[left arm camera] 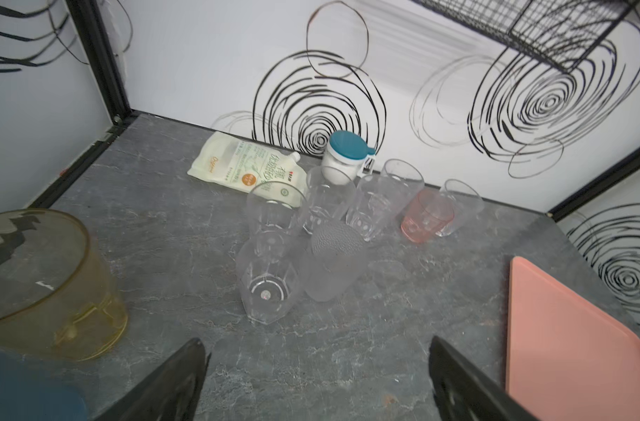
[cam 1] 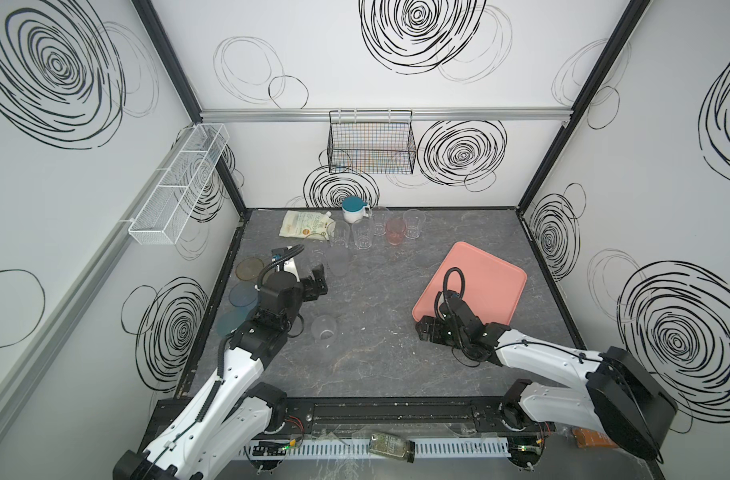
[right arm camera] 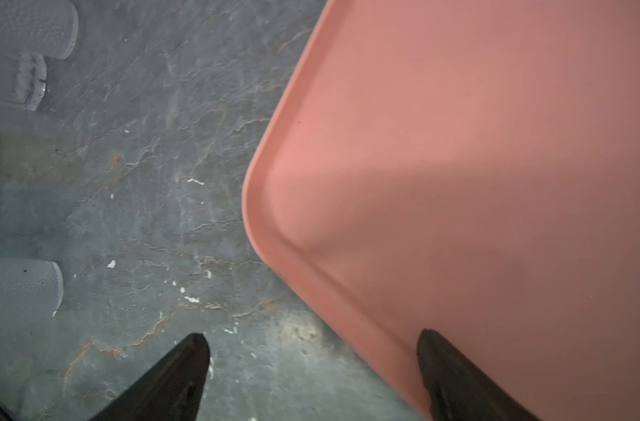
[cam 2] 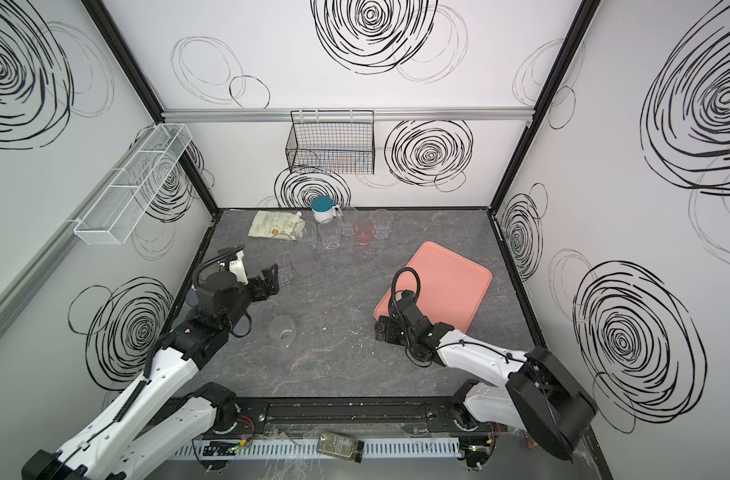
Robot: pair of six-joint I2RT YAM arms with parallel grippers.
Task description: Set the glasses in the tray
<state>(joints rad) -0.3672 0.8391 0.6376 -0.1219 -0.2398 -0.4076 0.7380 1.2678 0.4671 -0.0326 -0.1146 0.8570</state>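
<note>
Grey slate tabletop point(cam 1: 375, 365): veined and flecked with white, it is spreading across the whole booth floor.
Front rail: a jar point(cam 1: 392, 447) is lying on its side at the nearest edge, off the work surface.
Right gripper point(cam 1: 423, 328): its jaws are standing wide apart and gripping nothing; it is hovering astride the tray's near-left corner, one finger over pink and one over slate.
Tray point(cam 1: 485, 286): salmon pink, flat, round-cornered and low-rimmed, it is lying askew on the table's right side, its floor showing bare.
Frosted glass point(cam 1: 325, 328): it is sitting alone left of centre, well apart from the tray.
Left gripper point(cam 1: 316, 282): its jaws are spreading wide, holding nothing, and facing a faceted clear glass point(left arm camera: 265, 280) and a dimpled glass point(left arm camera: 333, 266) standing just beside each other.
Tinted glasses: an amber glass point(cam 1: 249, 268), a blue glass point(cam 1: 243, 294) and a teal glass point(cam 1: 230, 322) are lining the left edge.
Far glasses: clear tumblers point(cam 1: 363, 235) and a pink glass point(cam 1: 395, 231) are clustering near the back wall, off the tray.
Back edge: a white mug point(cam 1: 352, 210) with a teal lid is standing there; a pale pouch point(cam 1: 307, 226) is lying flat.
Walls: white panels with black swirls are enclosing three sides; a black wire basket point(cam 1: 371, 143) is hanging at the back, a white mesh basket point(cam 1: 180, 183) on the left.
</note>
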